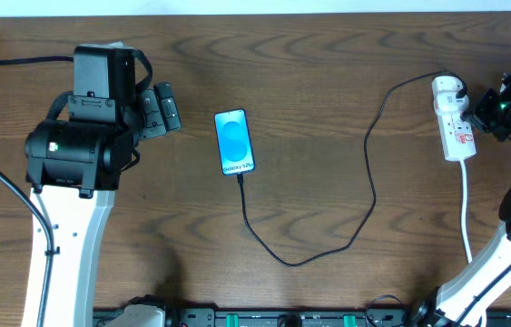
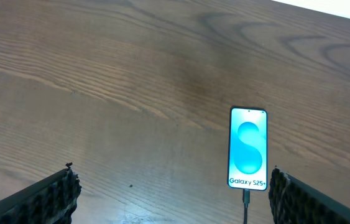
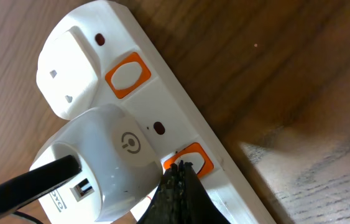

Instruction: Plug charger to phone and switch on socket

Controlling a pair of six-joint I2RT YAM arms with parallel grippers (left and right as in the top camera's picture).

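Observation:
The phone [image 1: 234,141] lies flat mid-table with its blue screen up; it also shows in the left wrist view [image 2: 248,148]. The black charger cable [image 1: 364,195] is plugged into its near end and runs right to the white adapter [image 3: 100,158], which sits in the white socket strip [image 1: 456,129]. My right gripper [image 3: 181,169] is shut, its fingertips touching the strip's orange-framed switch [image 3: 194,158] beside the adapter. My left gripper [image 2: 171,193] is open and empty, left of the phone.
An empty white socket [image 3: 75,68] and another orange-framed switch [image 3: 127,74] sit at the strip's far end. The strip's white cord [image 1: 466,209] runs toward the table's front edge. A rail with fittings [image 1: 273,318] lines the front.

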